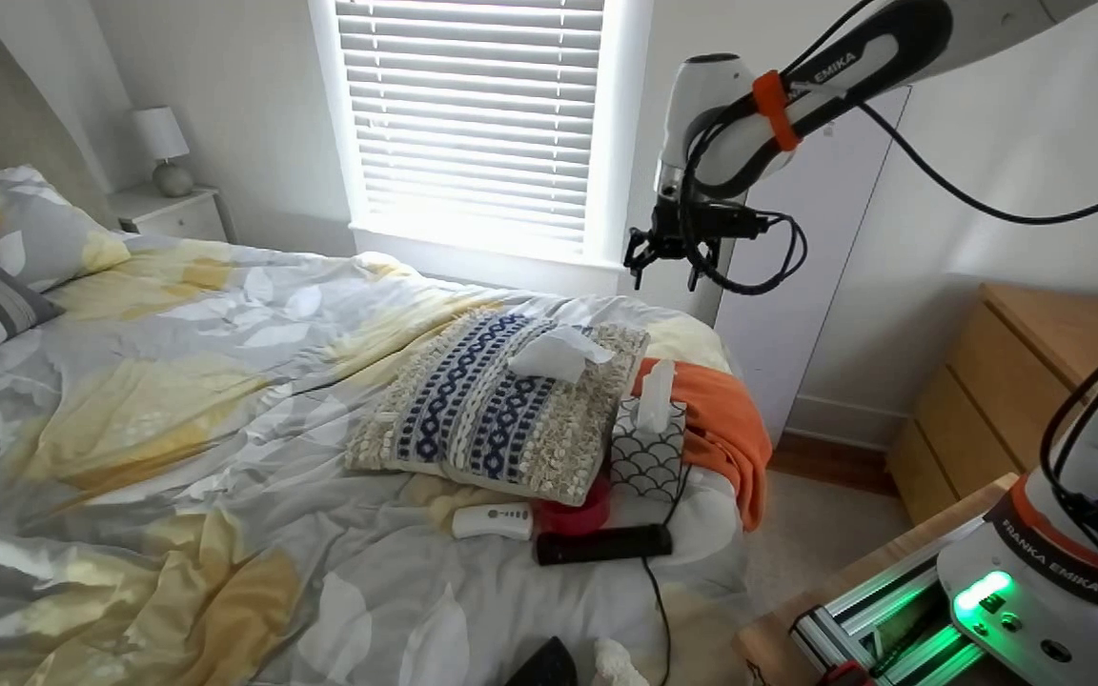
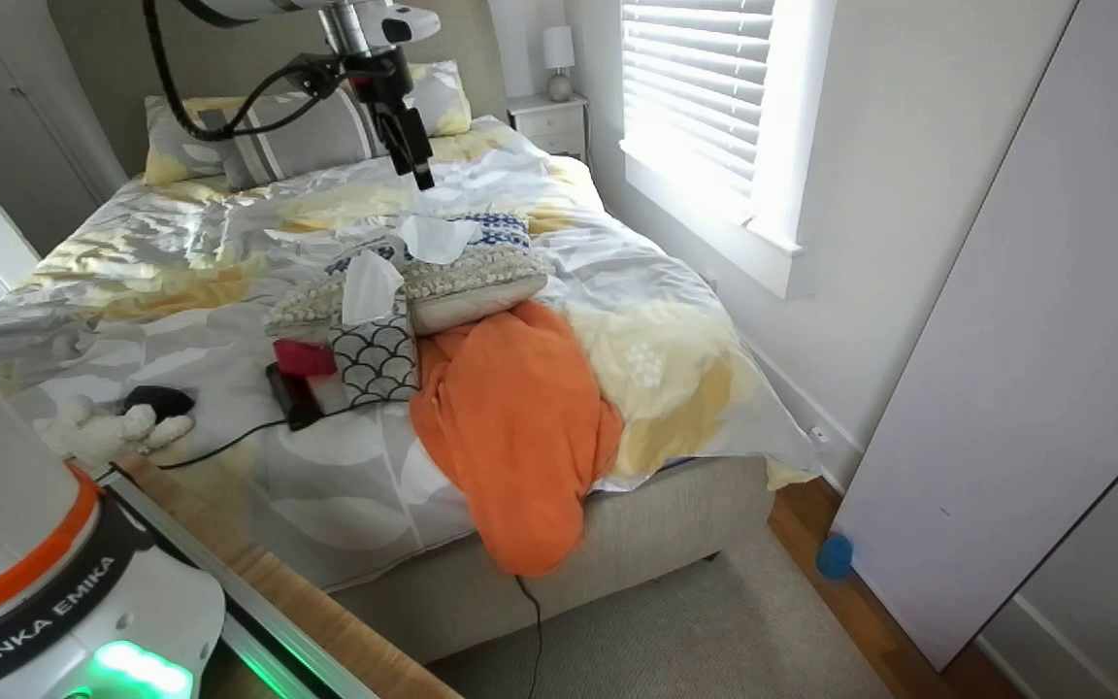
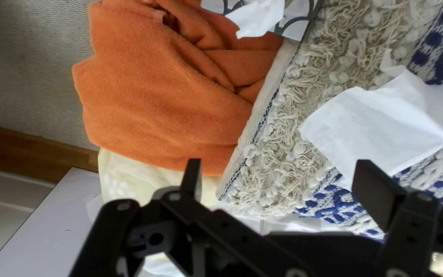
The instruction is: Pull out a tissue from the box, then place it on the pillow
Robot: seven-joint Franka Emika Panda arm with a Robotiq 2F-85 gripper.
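Note:
The white crumpled tissue (image 1: 559,354) lies on top of the navy-and-white pillow (image 1: 458,400), toward the side near the box. Both also show in an exterior view, tissue (image 2: 440,240) and pillow (image 2: 481,282), and in the wrist view, tissue (image 3: 379,121) and pillow (image 3: 283,150). The tissue box (image 1: 646,457), white with dark scallops, stands against the pillow; another tissue sticks up from its top (image 2: 371,287). My gripper (image 1: 665,283) is open and empty, raised above the bed and apart from pillow and box. In the wrist view its fingers (image 3: 279,164) are wide apart.
An orange cloth (image 2: 520,427) drapes over the bed edge beside the box. A white remote (image 1: 493,521), a red item (image 1: 576,513) and a black bar with a cable (image 1: 603,544) lie near the pillow. A window (image 1: 473,124) and white panel (image 2: 996,388) stand beyond the bed.

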